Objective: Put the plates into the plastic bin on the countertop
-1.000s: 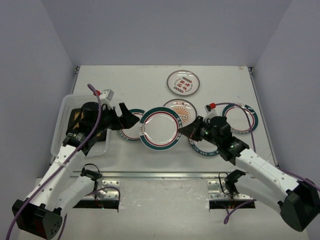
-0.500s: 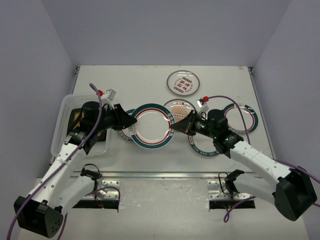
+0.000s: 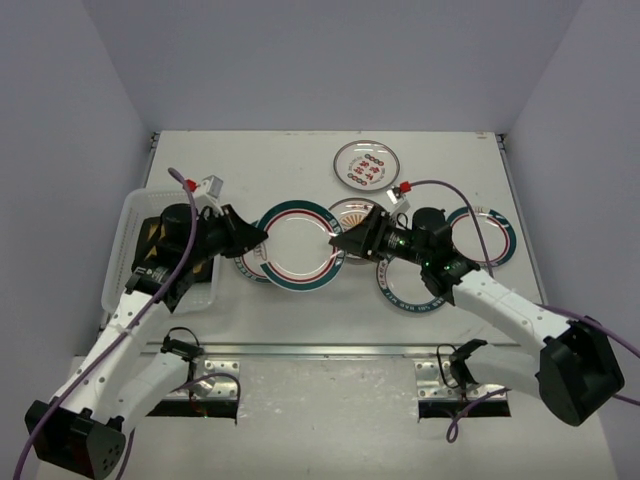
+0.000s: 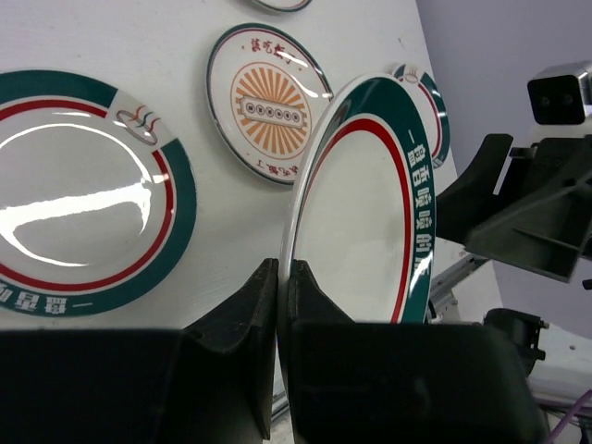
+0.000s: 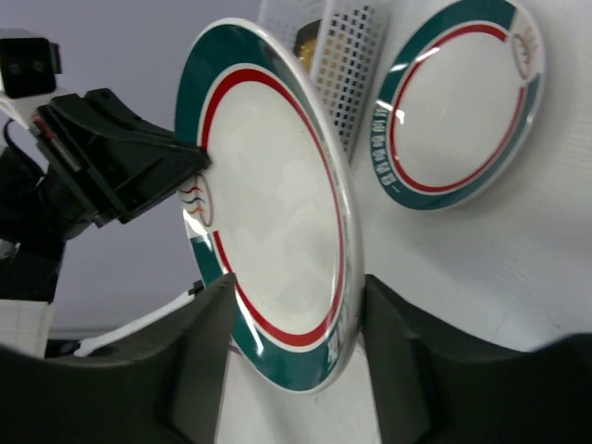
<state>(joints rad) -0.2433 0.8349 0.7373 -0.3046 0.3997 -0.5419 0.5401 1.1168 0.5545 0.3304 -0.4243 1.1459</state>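
The left gripper [image 4: 280, 276] is clamped tight on the near rim of a green-banded plate [image 4: 363, 203]. It holds the plate up off the countertop [image 3: 250, 170], tilted but face up. The right gripper [image 5: 296, 283] is at the opposite rim, its fingers [image 5: 205, 356] spread wide to either side of the plate. Whether they press on it cannot be told.

In the top view, this plate hangs between the two arms at mid-table, well apart from the bin [image 3: 117, 272] at the left edge. A dark square plate [image 3: 152, 236] lies in the bin. Five more plates lie flat on the countertop.

Compared with a second ago, the plate and the right gripper have shifted left, toward the bin. The right arm now stretches farther across.
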